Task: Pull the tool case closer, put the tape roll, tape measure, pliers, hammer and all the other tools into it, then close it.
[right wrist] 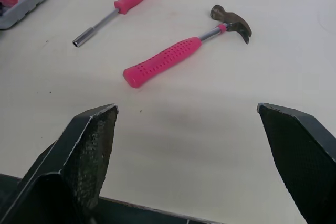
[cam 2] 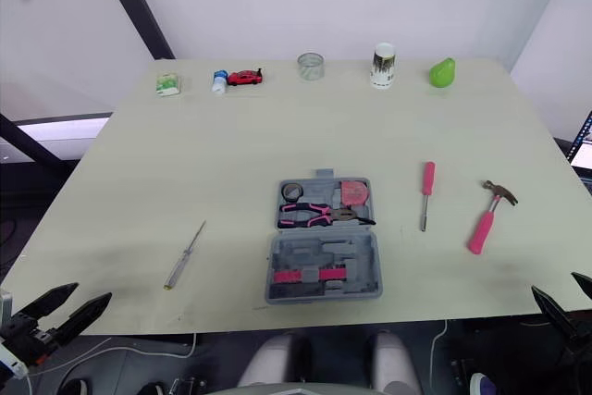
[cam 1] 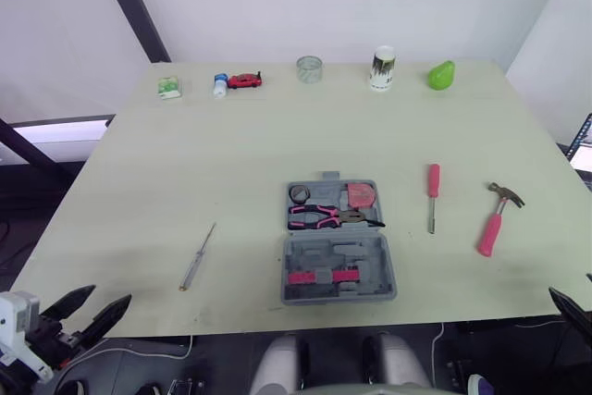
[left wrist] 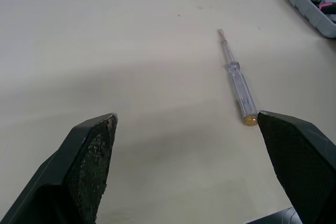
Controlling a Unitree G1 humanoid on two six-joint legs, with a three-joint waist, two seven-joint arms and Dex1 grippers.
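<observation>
Left eye view: case [cam 1: 338, 265] open at desk [cam 1: 231, 154] front edge, centre; pliers [cam 1: 324, 216] already inside. Left gripper [cam 1: 106, 297], fingers apart, faces screwdriver [cam 1: 198, 256] near front-left corner. Right gripper [right wrist: 186, 108], fingers apart, faces hammer [right wrist: 181, 53] and nut driver [right wrist: 116, 9] toward right edge, probably the next picks.

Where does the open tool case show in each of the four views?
Left eye view: tool case near the table's front edge, between the clear screwdriver and the pink screwdriver.
Right eye view: tool case in the same spot.
Left wrist view: a corner of the tool case beyond the clear screwdriver's tip.
Right wrist view: a corner of the tool case left of the pink screwdriver.
Shared landmark: the pale table under it.
</observation>
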